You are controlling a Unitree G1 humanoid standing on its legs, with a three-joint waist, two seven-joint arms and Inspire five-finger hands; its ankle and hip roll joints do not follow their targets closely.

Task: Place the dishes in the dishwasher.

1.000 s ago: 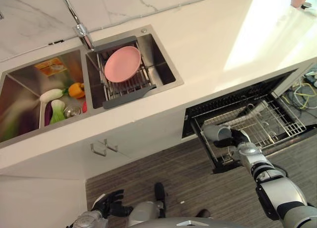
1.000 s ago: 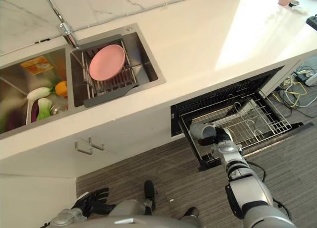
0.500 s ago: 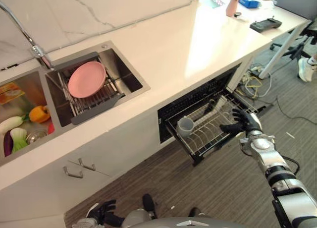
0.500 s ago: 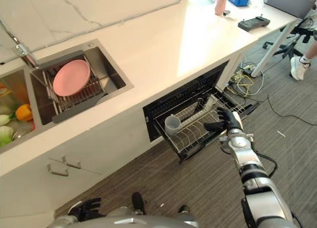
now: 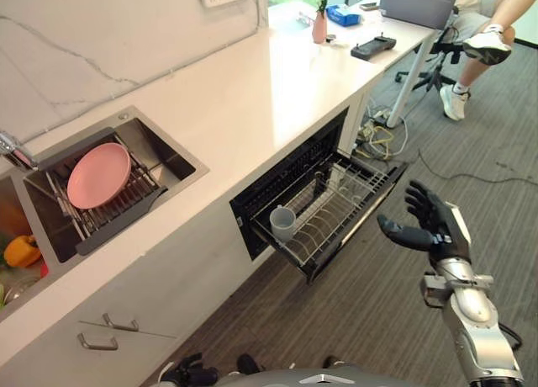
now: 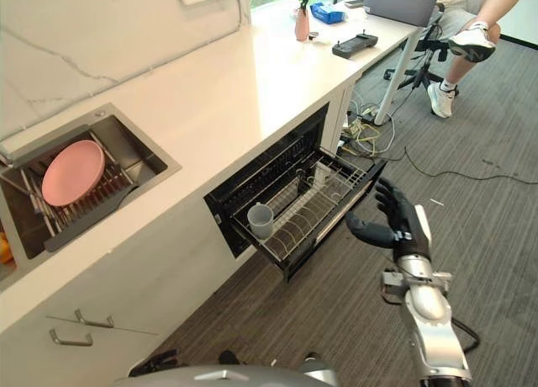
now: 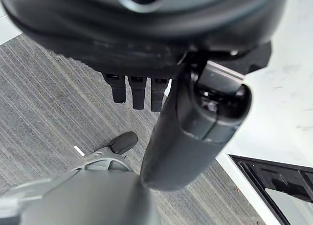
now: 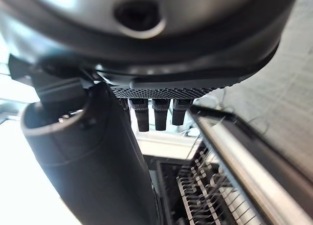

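The dishwasher cavity behind the pulled-out rack is lying in darkness. Left of the pink plate, the sink is running off the picture's edge.

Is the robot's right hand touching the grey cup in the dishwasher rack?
Apart. The left eye view shows the right hand open above the floor, with rack wires between it and the grey cup.
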